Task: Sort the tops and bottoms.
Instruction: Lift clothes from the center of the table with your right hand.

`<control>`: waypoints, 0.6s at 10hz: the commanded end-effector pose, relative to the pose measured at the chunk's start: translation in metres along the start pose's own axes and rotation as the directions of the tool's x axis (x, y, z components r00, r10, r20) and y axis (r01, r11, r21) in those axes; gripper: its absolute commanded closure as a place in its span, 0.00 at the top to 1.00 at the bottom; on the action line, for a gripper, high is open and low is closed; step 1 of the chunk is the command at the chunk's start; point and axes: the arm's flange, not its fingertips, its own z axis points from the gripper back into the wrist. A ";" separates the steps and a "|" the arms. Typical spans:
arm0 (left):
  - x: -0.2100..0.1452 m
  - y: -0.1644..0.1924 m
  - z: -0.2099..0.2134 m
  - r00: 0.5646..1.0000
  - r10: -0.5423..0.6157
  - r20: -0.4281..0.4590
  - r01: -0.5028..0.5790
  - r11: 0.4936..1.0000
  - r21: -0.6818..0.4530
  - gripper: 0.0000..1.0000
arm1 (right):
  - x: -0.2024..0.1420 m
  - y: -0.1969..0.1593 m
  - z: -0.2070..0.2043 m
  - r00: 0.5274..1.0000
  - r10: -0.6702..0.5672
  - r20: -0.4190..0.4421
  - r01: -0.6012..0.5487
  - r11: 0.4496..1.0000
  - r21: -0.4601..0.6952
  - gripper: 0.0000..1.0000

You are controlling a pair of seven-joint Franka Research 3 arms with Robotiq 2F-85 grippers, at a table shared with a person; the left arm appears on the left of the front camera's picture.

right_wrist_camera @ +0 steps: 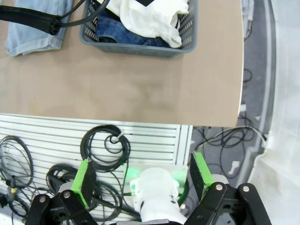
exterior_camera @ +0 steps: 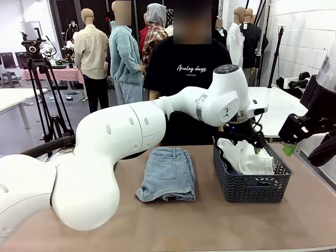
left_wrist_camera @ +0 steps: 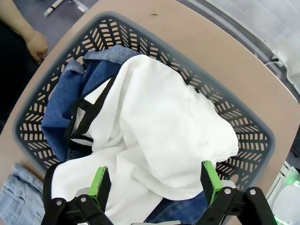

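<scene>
Left gripper [left_wrist_camera: 155, 186]: jaws fully spread, empty, above white shirt [left_wrist_camera: 159, 122] lying on dark jeans [left_wrist_camera: 61, 108] in grey basket [left_wrist_camera: 234, 117], bench [exterior_camera: 210, 226] right side. Pale shorts [exterior_camera: 168, 173]: bench centre. Right gripper [right_wrist_camera: 143, 174]: spread, empty.

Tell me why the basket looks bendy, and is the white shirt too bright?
Left wrist view: the wide lens bows the basket rim; the white shirt is bright, but soft shadows show its folds. Front view: the left arm is near the camera, so it looms huge. Right wrist view: a green glow tints the white base by the right gripper.
</scene>
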 end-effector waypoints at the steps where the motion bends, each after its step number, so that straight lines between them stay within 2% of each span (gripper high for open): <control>1: 0.000 0.001 0.002 1.000 0.001 -0.006 -0.001 1.000 0.000 1.00 | 0.001 0.001 0.000 1.000 0.003 -0.004 -0.003 1.000 0.012 1.00; 3: 0.000 0.000 0.000 1.000 0.000 0.000 0.000 1.000 0.000 1.00 | 0.001 0.001 0.000 1.000 0.003 -0.004 -0.003 1.000 0.012 1.00; 6: -0.016 -0.019 0.060 0.997 -0.047 -0.062 0.049 0.998 0.030 1.00 | 0.001 0.001 0.000 1.000 0.003 -0.004 -0.003 1.000 0.012 1.00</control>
